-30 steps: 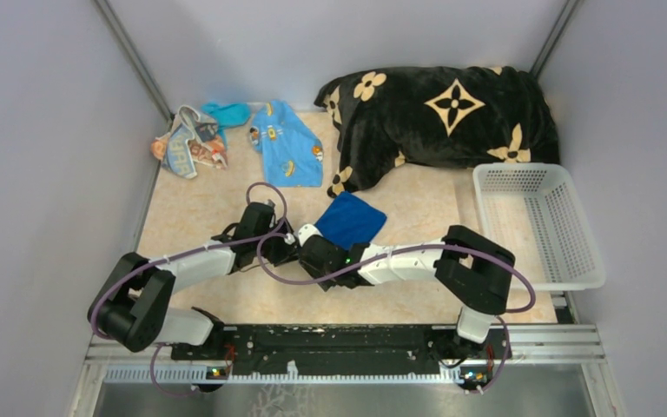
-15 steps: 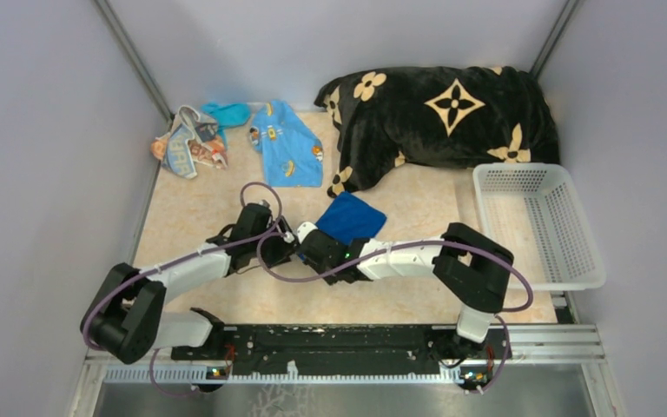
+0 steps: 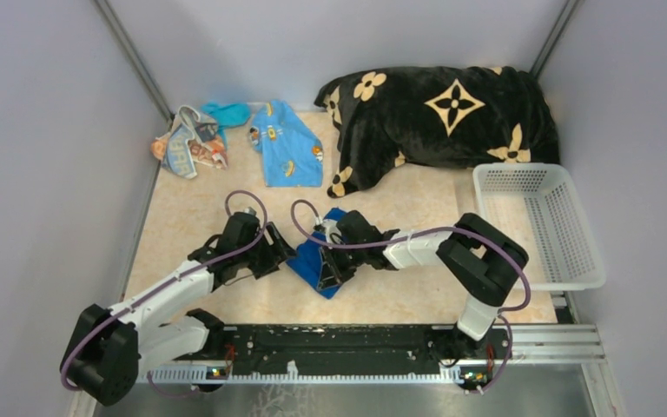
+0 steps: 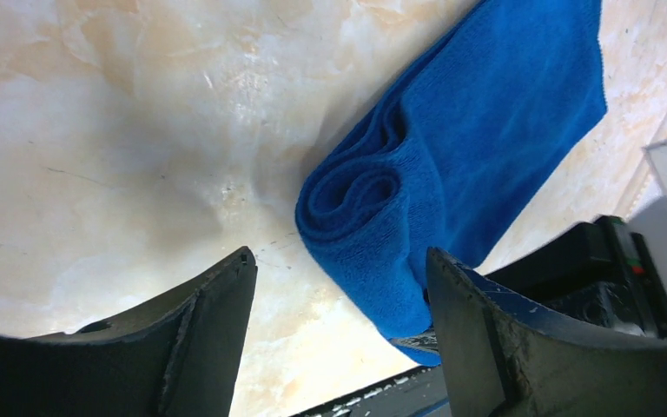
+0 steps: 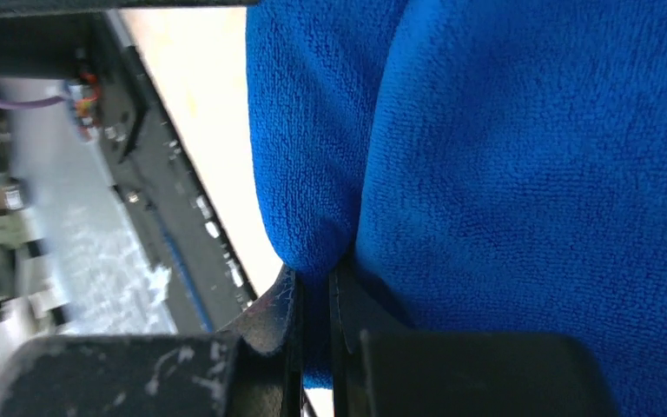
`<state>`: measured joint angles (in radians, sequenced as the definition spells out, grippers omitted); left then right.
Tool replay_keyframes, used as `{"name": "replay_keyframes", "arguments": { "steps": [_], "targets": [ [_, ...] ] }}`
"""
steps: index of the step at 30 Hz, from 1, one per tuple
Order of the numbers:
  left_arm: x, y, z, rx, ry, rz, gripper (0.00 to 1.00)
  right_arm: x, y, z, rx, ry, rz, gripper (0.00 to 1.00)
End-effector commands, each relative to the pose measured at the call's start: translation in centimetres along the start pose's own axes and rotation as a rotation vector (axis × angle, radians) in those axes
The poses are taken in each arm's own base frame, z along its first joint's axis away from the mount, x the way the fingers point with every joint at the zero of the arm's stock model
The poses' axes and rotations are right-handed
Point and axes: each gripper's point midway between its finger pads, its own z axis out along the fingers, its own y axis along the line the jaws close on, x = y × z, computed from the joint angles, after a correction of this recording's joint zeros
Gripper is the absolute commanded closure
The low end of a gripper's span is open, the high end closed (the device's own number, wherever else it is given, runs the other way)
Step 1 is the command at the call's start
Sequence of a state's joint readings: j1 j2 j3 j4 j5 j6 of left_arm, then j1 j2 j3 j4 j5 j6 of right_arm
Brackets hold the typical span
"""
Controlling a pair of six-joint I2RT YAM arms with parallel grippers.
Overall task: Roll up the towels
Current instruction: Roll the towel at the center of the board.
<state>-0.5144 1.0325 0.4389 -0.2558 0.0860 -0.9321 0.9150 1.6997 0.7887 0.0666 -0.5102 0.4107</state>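
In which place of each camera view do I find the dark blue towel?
Top external: dark blue towel just below the centre.
Left wrist: towel centre to upper right, partly rolled.
Right wrist: towel fills the right side.
Shared landmark: the beige table beside it.

Dark blue towel [image 4: 478,148] partly rolled, near centre; striped towel [image 3: 182,143], turquoise towel [image 3: 228,113] crumpled, cartoon-print towel [image 3: 287,148] flat, far left.

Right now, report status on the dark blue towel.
Left jaws open, facing the roll's end. Right jaws shut on dark blue towel, partly rolled. Nothing between left jaws and towel.
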Motion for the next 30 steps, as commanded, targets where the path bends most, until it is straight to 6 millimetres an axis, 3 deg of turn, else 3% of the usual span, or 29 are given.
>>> {"name": "replay_keyframes", "arguments": {
  "steps": [1, 8, 13, 18, 23, 25, 30],
  "targets": [
    [0.6, -1.4, -0.2, 0.059, 0.044, -0.044, 0.22, -0.3, 2.2, -0.4, -0.242, -0.020, 0.126, 1.00],
    [0.9, -2.0, 1.0, 0.090, 0.071, -0.086, 0.25, 0.0, -0.2, -0.3, -0.286, -0.024, 0.304, 1.00],
    [0.7, -2.0, 2.7, 0.068, 0.081, -0.089, 0.32, 0.3, -1.1, 0.1, -0.257, -0.017, 0.338, 1.00],
    [1.4, -0.2, 4.3, -0.014, 0.115, -0.081, 0.51, 0.0, -1.3, -0.3, -0.220, -0.029, 0.325, 0.99],
    [1.7, 0.9, 4.9, -0.069, 0.128, -0.075, 0.66, -0.4, -0.6, -1.3, -0.141, -0.041, 0.237, 0.87],
    [1.5, 1.1, 4.8, -0.084, 0.122, -0.070, 0.69, -0.3, -0.4, -1.4, -0.046, -0.031, 0.159, 0.80],
    [1.1, 1.1, 4.3, -0.094, 0.102, -0.059, 0.73, -2.1, -0.3, -3.7, 0.215, -0.115, -0.023, 0.67]
  ]
}}
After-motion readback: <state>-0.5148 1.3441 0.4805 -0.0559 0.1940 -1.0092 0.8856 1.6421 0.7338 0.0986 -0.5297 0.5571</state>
